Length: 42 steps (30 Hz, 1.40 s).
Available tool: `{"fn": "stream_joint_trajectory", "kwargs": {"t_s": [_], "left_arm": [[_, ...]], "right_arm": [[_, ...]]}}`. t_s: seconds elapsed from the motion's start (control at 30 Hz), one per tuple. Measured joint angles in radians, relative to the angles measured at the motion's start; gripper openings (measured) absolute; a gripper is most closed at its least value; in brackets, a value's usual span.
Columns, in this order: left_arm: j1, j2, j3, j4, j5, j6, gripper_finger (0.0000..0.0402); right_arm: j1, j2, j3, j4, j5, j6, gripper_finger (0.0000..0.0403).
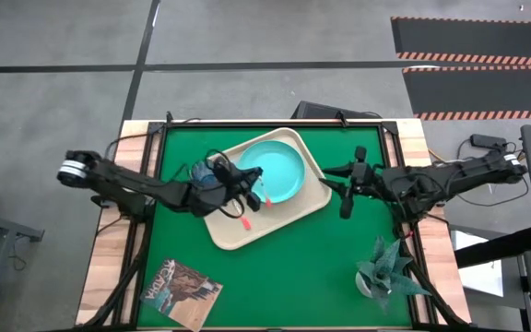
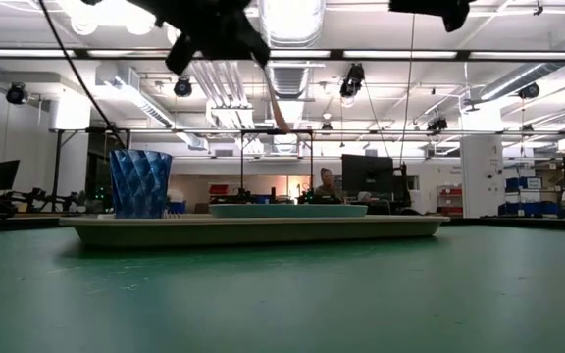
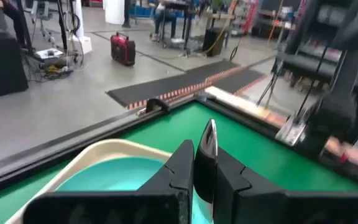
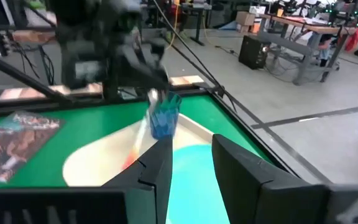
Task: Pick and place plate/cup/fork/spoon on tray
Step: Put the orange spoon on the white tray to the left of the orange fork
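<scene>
The left claw (image 1: 250, 187) hangs above the tray (image 1: 233, 235), clamped on the spoon (image 3: 210, 140), whose red handle (image 1: 246, 222) hangs down. The plate (image 1: 279, 171) lies on the tray's far right part, the cup (image 2: 140, 183) at its left edge. The right claw (image 1: 339, 189), fingers apart, hovers over the desk (image 1: 293, 267) just right of the tray.

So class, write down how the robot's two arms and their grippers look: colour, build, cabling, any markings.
Both arms are dark, near black, slim and jointed. The left arm has a pale grey band at its outer end and loose black cables near its gripper. The right arm carries cabling too. The right gripper has two flat, angular black fingers. No markings are legible.
</scene>
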<state>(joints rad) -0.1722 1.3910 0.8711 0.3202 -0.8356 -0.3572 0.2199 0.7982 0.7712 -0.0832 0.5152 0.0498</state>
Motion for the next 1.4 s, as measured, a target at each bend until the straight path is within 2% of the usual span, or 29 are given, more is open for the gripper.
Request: {"fn": "stream_joint_trajectory", "kwargs": {"t_s": [0.33, 0.57, 0.7, 0.9, 1.23, 1.4], "left_arm": [[0.0, -0.197, -0.009, -0.134, 0.003, -0.077, 0.0008], [0.0, -0.242, -0.012, -0.336, 0.092, -0.315, 0.0008], [0.0, -0.253, -0.012, -0.404, 0.107, -0.411, 0.0008], [-0.013, -0.249, -0.012, -0.483, 0.221, -0.561, 0.0008], [-0.077, -0.22, -0.016, -0.82, 0.227, -0.93, 0.0008], [-0.084, -0.164, -0.018, -0.854, 0.227, -1.013, 0.0008]], "right_arm": [[0.0, -0.129, -0.017, -0.121, 0.0, 0.008, 0.0078], [0.0, -0.205, -0.054, -0.126, 0.0, 0.01, 0.0063], [0.0, -0.231, -0.061, -0.123, 0.0, 0.01, 0.0059], [0.0, -0.242, -0.065, -0.123, 0.0, 0.008, 0.0058], [0.0, -0.242, -0.066, -0.123, 0.001, 0.006, 0.0059], [0.0, -0.241, -0.066, -0.123, 0.001, 0.004, 0.0059]]}}
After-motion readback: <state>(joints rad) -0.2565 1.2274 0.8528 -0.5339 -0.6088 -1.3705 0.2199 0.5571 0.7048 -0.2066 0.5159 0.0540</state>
